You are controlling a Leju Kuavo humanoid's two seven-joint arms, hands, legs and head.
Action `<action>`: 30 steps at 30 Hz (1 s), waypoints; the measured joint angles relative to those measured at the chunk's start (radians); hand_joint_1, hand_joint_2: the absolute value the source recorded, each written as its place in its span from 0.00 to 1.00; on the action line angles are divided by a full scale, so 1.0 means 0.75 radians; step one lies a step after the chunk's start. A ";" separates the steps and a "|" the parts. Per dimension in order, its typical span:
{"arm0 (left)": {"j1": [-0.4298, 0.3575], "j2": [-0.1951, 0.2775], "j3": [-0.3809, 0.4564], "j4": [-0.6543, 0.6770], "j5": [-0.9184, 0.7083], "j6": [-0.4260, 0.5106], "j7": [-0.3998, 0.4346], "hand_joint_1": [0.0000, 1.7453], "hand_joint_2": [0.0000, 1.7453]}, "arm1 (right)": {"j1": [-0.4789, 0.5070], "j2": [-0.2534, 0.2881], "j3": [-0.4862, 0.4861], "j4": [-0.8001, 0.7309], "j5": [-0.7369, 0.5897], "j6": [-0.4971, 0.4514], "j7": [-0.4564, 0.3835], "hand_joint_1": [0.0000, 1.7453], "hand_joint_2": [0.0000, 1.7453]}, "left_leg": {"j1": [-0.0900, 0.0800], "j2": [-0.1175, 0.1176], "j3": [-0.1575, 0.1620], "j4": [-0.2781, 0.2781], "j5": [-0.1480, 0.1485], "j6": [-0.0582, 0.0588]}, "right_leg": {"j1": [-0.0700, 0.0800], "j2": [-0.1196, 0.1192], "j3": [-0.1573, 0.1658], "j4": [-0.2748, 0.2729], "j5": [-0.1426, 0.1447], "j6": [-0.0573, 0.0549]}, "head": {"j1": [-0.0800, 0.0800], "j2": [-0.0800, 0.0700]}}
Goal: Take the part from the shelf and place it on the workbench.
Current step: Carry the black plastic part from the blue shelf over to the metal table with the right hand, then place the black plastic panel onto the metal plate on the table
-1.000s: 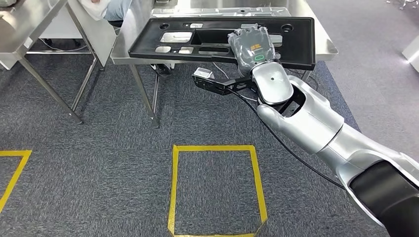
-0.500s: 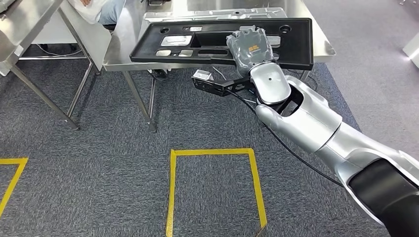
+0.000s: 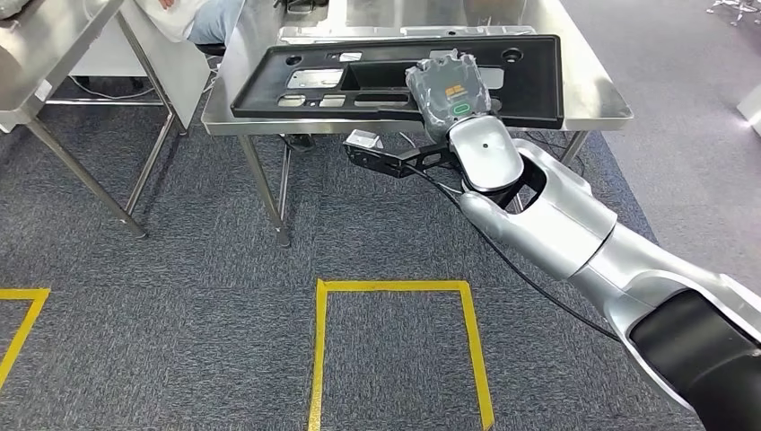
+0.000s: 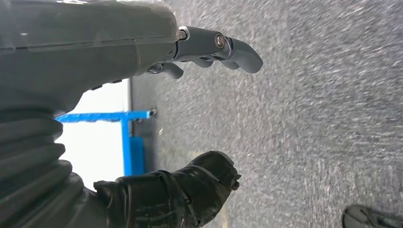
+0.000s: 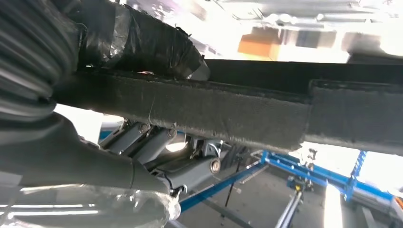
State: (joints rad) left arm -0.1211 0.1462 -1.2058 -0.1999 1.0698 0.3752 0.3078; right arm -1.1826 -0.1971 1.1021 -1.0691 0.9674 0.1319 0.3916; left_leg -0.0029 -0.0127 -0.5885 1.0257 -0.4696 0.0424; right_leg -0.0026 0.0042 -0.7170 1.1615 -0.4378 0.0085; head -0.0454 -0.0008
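The part [image 3: 529,81] is a long flat black panel with several cut-outs. It lies level over the steel workbench [image 3: 597,103], its near edge along the bench's front edge; whether it rests on the top I cannot tell. My right hand [image 3: 449,90] grips its near edge around the middle. In the right wrist view the panel's edge [image 5: 237,116] runs between the thumb [image 5: 142,42] on one side and the fingers [image 5: 157,142] on the other. My left hand [image 4: 142,42] hangs over grey carpet with its fingers apart and nothing in it.
A second steel table [image 3: 54,63] stands at the left, and a seated person [image 3: 193,18] is behind the gap between the tables. The workbench legs [image 3: 265,189] come down onto the carpet. A yellow tape square [image 3: 395,287] marks the floor in front of me.
The whole view has shifted, so the camera moved toward the bench. The panel in my right hand now reaches farther over the bench top.
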 joint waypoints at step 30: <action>0.002 -0.001 -0.001 0.000 -0.026 0.001 -0.013 0.00 1.00 | -0.016 -0.041 -0.010 -0.015 -0.020 0.000 0.037 1.00 1.00 | 0.008 0.002 0.009 -0.004 0.002 -0.008 | -0.004 0.005 -0.010 0.045 -0.023 0.012 | -0.009 0.000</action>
State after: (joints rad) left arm -0.1200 0.1456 -1.2062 -0.1999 1.0502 0.3761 0.2982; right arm -1.1944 -0.2279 1.0949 -1.0805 0.9522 0.1316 0.4191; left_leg 0.0029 -0.0111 -0.5815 1.0230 -0.4683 0.0361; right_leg -0.0054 0.0076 -0.7242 1.1956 -0.4549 0.0178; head -0.0521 -0.0008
